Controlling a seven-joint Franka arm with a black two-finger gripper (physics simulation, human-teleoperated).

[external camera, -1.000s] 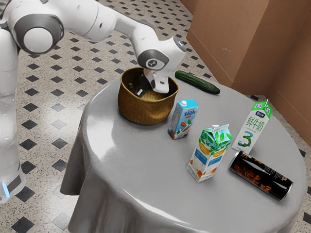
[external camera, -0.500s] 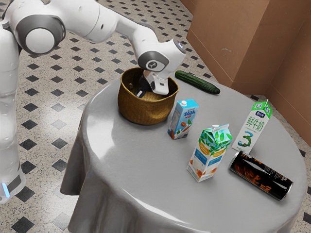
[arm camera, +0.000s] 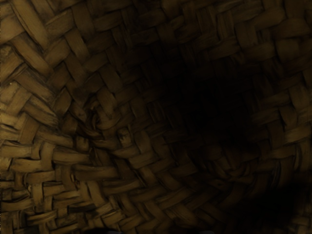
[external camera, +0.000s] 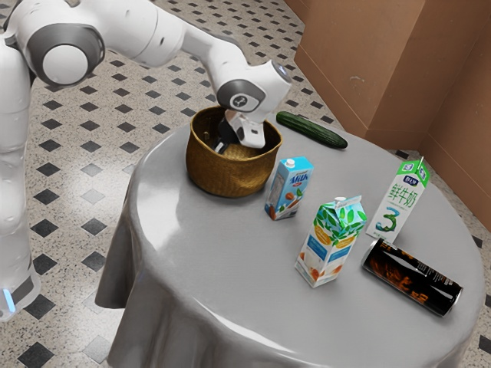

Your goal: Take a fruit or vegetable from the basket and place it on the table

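Reaching into the basket (external camera: 230,179), my gripper (external camera: 222,145) hangs within woven walls, spread or closed I cannot tell. What produce lies inside is too dark to make out; a cucumber (external camera: 311,130) rests on the gray table (external camera: 230,268) near the basket.

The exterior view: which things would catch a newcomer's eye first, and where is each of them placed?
Probably the white robot arm first, reaching down into the woven basket on the round grey-covered table. Next, the black can, lying on its side near the table's edge at the exterior view's right, and the dark green cucumber lying beyond the basket.
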